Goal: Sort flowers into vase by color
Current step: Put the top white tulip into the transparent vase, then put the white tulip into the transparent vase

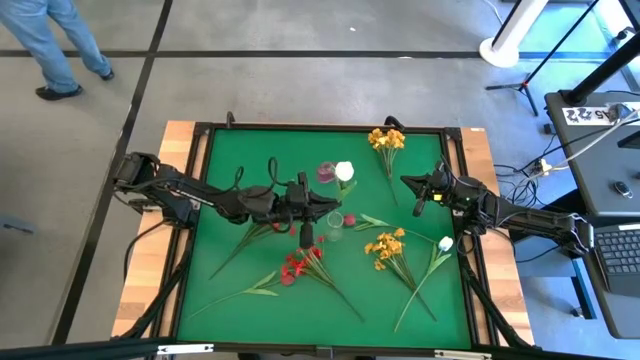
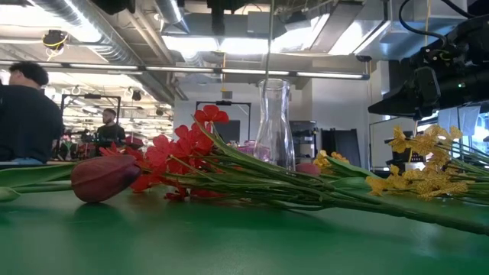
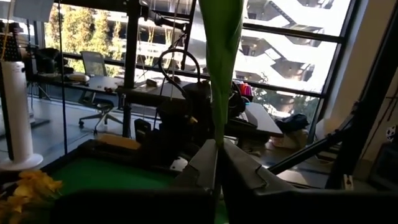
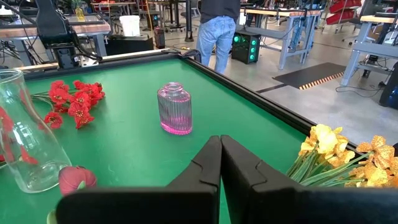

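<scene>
right now your left hand (image 1: 306,236) sits near the middle of the green felt-covered surface (image 1: 240,160), fingers pinched together on a green stem or leaf (image 3: 222,56) that rises straight up out of the grip in the left wrist view; a white tulip-like bud belongs to it. your right hand (image 1: 414,208) hangs over the right part of the surface, fingers pressed together with nothing between them.

check the containers next. a clear glass vase with a narrow neck (image 1: 334,224) stands upright just beside the left hand, and in the low view (image 2: 274,122) no stem shows inside it. a small pink ribbed glass vase (image 4: 174,108) stands farther back; in the high view a white tulip-like bud (image 1: 345,171) shows just beside it, though that bud is held up in the air by your left hand.

your other flowers lie flat on the surface: a red blossom spray (image 1: 297,266) toward the front left of centre, a loose dark red bud (image 2: 103,178), one yellow-orange spray (image 1: 387,139) at the back, another yellow-orange spray (image 1: 386,246) at front right, and a second white bud (image 1: 445,243) close to it.
</scene>
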Motion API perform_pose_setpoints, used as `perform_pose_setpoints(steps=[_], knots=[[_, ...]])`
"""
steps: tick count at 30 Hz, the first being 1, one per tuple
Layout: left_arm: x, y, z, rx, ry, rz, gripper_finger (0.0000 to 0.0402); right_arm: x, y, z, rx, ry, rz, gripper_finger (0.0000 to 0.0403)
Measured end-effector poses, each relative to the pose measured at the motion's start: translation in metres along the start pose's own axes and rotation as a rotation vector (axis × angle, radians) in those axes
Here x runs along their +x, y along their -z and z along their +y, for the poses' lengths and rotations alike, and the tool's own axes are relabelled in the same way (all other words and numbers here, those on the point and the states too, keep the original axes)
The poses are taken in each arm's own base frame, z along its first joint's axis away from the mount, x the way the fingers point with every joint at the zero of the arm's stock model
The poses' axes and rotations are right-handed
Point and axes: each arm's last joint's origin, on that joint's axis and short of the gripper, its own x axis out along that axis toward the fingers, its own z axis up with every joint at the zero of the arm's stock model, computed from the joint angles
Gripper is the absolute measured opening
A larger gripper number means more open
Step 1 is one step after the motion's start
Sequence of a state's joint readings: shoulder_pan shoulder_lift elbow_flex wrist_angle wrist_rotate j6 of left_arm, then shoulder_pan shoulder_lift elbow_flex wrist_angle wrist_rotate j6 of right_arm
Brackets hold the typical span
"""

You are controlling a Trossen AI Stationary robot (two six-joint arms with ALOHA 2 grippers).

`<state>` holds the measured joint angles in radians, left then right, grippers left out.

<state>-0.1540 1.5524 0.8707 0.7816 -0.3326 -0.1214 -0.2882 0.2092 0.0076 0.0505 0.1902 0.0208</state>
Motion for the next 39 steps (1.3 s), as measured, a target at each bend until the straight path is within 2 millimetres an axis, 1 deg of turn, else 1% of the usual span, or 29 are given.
perform_pose_setpoints(steps=[6,11,16,21,25,29,32,36,39], knots=[[-0.001,0.000,-0.004,0.074,-0.002,0.000,0.0057,0.000,0.000,0.000,0.000,0.000,0.000,0.0010],[-0.006,0.000,-0.010,0.085,0.000,0.024,0.0121,0.000,0.000,0.000,0.000,0.000,0.000,0.0010],[-0.014,-0.001,-0.015,0.112,-0.063,0.086,0.0188,0.000,0.000,0.000,0.000,0.000,0.000,0.0010],[-0.019,0.000,-0.021,0.101,-0.069,0.112,0.0236,0.000,0.000,0.000,0.000,0.000,-0.001,0.0010],[-0.029,-0.006,-0.025,0.107,-0.079,0.147,0.0255,0.000,0.000,0.000,0.000,0.000,0.000,0.0010],[-0.048,-0.024,-0.030,0.100,-0.116,0.165,0.0259,0.000,0.000,0.000,0.000,0.000,0.000,0.0010],[-0.062,-0.037,-0.033,0.088,-0.114,0.159,0.0259,0.000,0.000,0.000,0.000,0.001,-0.001,0.0010],[-0.079,-0.056,-0.037,0.063,-0.083,0.113,0.0259,0.000,0.000,0.000,0.000,0.001,-0.002,0.0010],[-0.094,-0.067,-0.038,0.075,-0.102,0.102,0.0259,0.000,0.000,0.000,0.000,-0.010,-0.001,0.0010]])
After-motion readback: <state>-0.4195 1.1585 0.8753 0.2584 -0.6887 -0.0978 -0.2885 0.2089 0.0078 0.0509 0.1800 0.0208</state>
